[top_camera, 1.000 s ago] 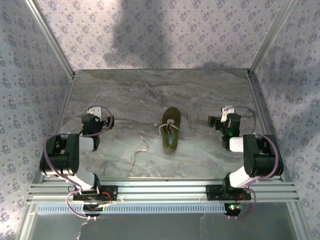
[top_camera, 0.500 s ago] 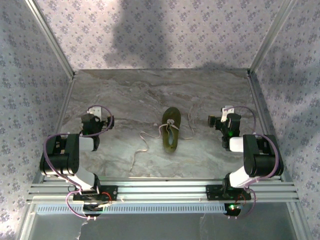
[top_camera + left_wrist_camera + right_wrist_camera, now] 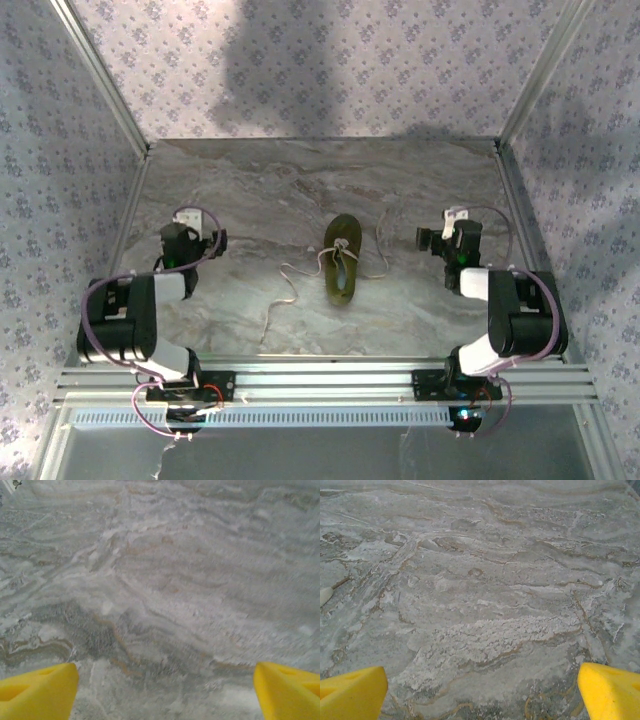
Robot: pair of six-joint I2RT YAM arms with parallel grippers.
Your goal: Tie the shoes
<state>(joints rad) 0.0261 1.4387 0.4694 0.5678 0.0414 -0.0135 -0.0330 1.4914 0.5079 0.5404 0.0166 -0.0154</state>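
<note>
Top external view: the shoe (image 3: 341, 258) lies at the centre of the frame on the marble table (image 3: 250, 190), its laces (image 3: 285, 290) trailing loose toward the lower left, with another strand to its right. The left gripper (image 3: 186, 232) sits mid-left and the right gripper (image 3: 452, 238) mid-right, both well apart from the shoe. Nothing is tied yet.

The likely trouble is that the laces are thin and lie flat on the stone, so a pinch could close on nothing or scrape the table. A tug on one lace could also drag the shoe (it looks light).

Left wrist view: the left gripper (image 3: 165, 690) has its yellow fingers (image 3: 40, 690) set wide apart in the bottom corners. It holds nothing, and there is bare marble between the fingers.

Right wrist view: the right gripper (image 3: 482, 692) is likewise spread wide and empty. A whitish tip (image 3: 325, 595) shows at the left edge; it is possibly a lace end, but I cannot tell.
</note>
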